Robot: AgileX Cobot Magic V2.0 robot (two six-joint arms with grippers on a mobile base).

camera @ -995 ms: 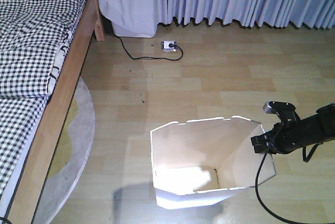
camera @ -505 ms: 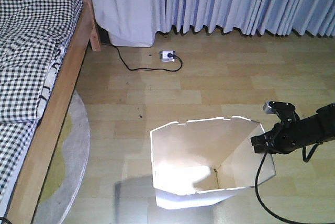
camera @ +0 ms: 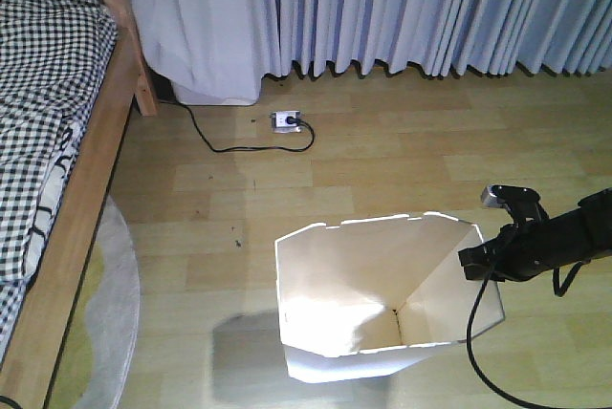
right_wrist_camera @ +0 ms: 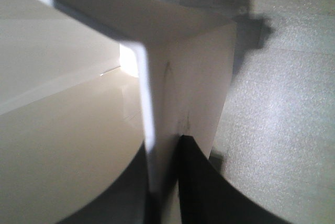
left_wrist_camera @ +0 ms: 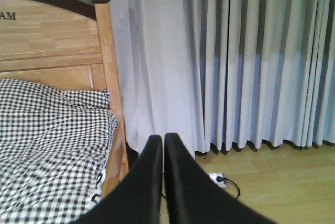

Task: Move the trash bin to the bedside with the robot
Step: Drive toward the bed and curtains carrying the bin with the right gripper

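front-facing view: we are seeing the trash bin (camera: 382,294) out on the wooden floor (camera: 382,170), well apart from the bed (camera: 72,208) at frame left, with a pale rug (camera: 110,304) lying between them. the right gripper (camera: 481,261) is pinching the bin's right-hand rim. the right wrist view is showing 1 finger inside and 1 outside the thin wall, closed on it. we are judging this grip as chosen because the rim is the only thin edge to clamp. the bin is standing upright, mouth pointing up, long axis vertical, tapering downward. whether its base is touching the floor we cannot tell. the left gripper (left_wrist_camera: 163,179) is hanging empty, fingers nearly together, aimed at the curtain (left_wrist_camera: 235,62) beside the headboard (left_wrist_camera: 49,41).
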